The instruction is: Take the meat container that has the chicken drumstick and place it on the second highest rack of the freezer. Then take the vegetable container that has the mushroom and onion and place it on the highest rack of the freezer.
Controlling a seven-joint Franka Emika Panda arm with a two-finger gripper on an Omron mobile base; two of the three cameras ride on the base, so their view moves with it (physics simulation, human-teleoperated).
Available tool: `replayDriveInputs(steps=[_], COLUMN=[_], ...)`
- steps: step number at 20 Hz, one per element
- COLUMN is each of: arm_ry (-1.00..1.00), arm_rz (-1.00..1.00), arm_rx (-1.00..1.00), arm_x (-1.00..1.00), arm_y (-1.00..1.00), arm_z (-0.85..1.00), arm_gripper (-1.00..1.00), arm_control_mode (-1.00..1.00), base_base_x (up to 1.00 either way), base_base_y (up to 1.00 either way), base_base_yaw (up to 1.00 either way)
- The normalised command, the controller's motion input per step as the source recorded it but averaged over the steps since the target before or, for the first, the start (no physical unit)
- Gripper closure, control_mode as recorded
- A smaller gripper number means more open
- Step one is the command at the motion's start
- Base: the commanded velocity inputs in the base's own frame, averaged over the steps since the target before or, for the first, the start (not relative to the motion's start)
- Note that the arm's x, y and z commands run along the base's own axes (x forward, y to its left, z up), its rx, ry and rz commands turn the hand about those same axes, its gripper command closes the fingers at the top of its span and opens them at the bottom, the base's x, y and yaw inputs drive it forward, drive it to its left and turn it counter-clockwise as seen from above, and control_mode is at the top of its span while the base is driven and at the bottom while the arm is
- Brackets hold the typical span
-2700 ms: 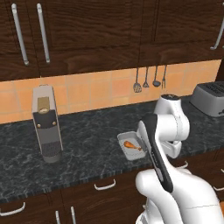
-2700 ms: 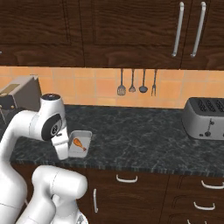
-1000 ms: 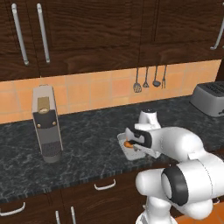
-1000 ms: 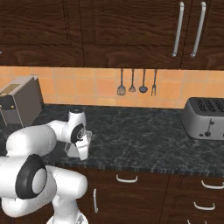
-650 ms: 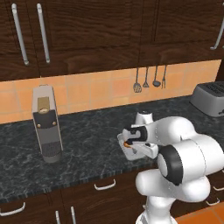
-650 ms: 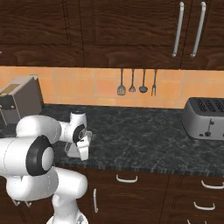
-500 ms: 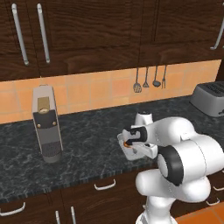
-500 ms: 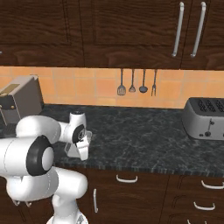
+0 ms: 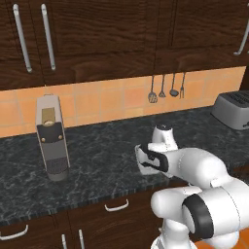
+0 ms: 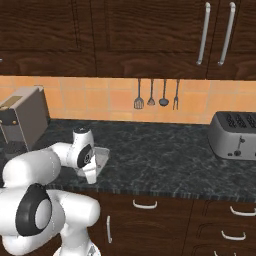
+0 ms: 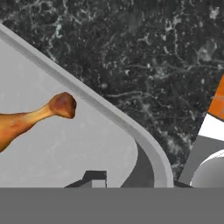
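From the dark speckled stone counter (image 9: 97, 160), I am starting to lift the smooth grey meat container (image 11: 109, 144), jaws closed on its near rim. Directly beneath, the glossy orange-brown chicken drumstick (image 11: 30, 118) is lying lengthwise, knobbed bone end nearest my fingertips.

I see a dark speckled stone counter (image 9: 97, 160) with a tall grey coffee machine (image 9: 51, 138) standing on it at the left. A silver toaster (image 10: 235, 134) sits far right. Four utensils (image 10: 156, 95) hang on the orange tiled backsplash (image 9: 97, 104), under dark wood cabinets (image 10: 125, 30).
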Motion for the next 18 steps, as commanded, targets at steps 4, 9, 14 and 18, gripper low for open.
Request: replayDriveInputs(steps=[4,9,14,18], arm_ry=[-0.05,-0.02,-0.08,-0.12], arm_rz=[-0.04,0.0,0.07,0.33], arm_rx=[0.0,0.05,0.02,0.0], arm_x=[-0.17,-0.09,-0.42,-0.88], arm_y=[0.0,0.0,0.0,0.04], arm_z=[0.24,0.92,0.92,0.64], arm_gripper=[1.0,1.0,1.0,1.0], arm_control_mode=[-1.0,-1.0,-1.0,-1.0], base_base_x=[0.0,0.0,0.0,0.0], base_base_y=[0.0,0.0,0.0,0.0], base_base_yaw=[0.0,0.0,0.0,0.0])
